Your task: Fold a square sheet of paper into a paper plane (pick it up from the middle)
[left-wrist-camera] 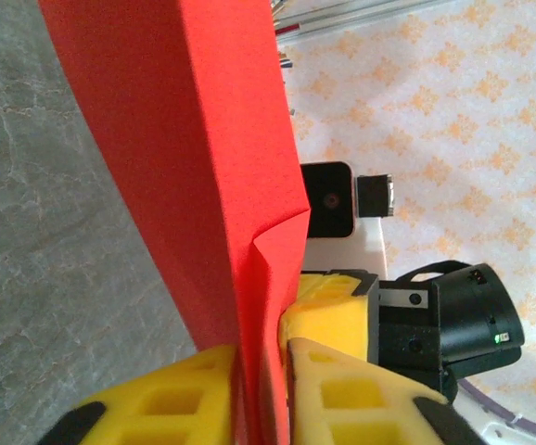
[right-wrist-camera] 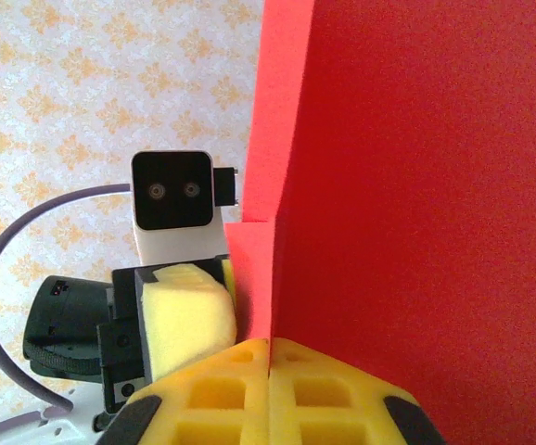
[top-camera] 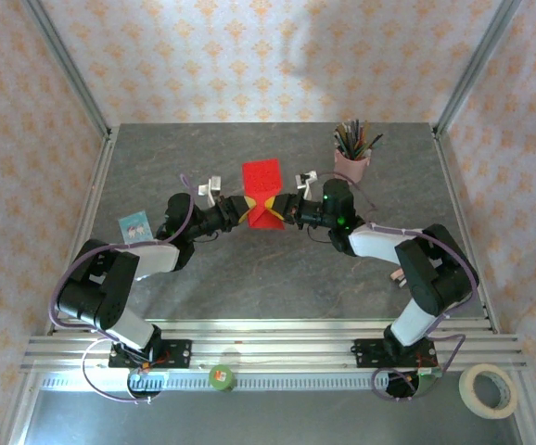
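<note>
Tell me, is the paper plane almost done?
Not close. Done: the red paper is picked up and shows at least one fold. In hand: the left hand and right hand pinch it from opposite sides. Left: it looks like a blocky folded sheet, with no pointed nose or wings, so most folds probably remain.

A lab robot cell: aluminium frame posts, wallpapered panels, 2 arms bolted to a rail.

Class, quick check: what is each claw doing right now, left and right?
The left claw: closed on the red paper.
The right claw: closed on the same red paper.
</note>
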